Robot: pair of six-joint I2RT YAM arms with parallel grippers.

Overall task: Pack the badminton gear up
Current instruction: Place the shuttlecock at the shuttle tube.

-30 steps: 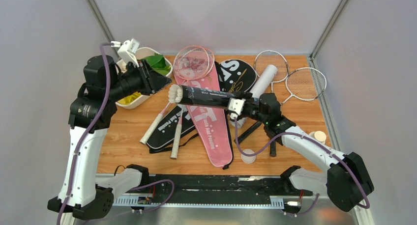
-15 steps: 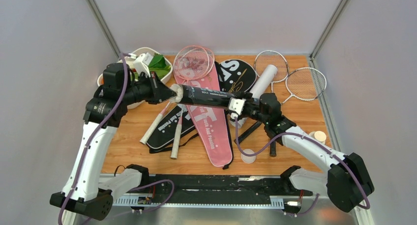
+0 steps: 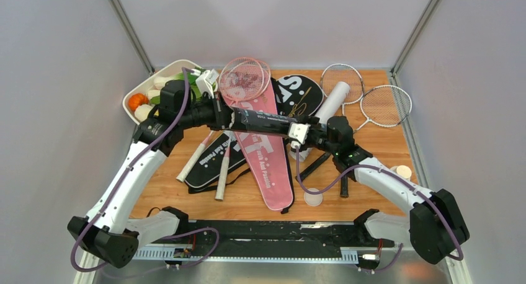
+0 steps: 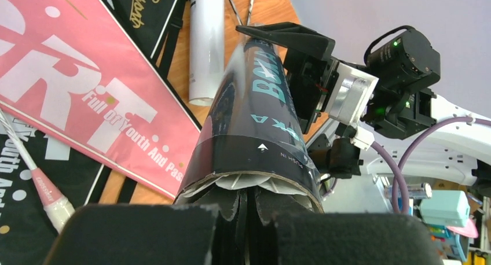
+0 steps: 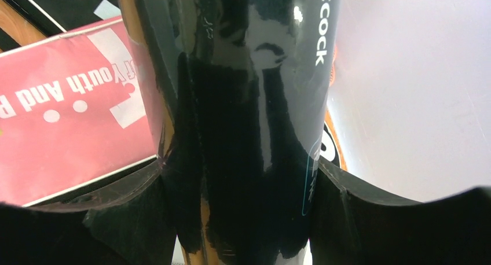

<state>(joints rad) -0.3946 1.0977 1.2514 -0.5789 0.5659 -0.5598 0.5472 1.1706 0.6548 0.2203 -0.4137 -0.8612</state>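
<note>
Black tube (image 3: 263, 119) held level over the bench (image 3: 162, 167) centre, right gripper (image 3: 302, 133) clamped round it. Left gripper (image 3: 222, 115) fingers pressed together at its mouth, shuttlecock (image 4: 250, 183) feathers just inside. Pink rackets (image 3: 244, 78), covers (image 3: 267, 163), white tube (image 3: 332, 101) and silver rackets (image 3: 384, 104) unpacked. Early days, I'd say.

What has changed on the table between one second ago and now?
The left gripper moved right to the open end of the black tube, shut, and pushed the shuttlecock in; it stuck out before. The right gripper still holds the tube in the same place. The pink cover and white tube have not moved.
</note>
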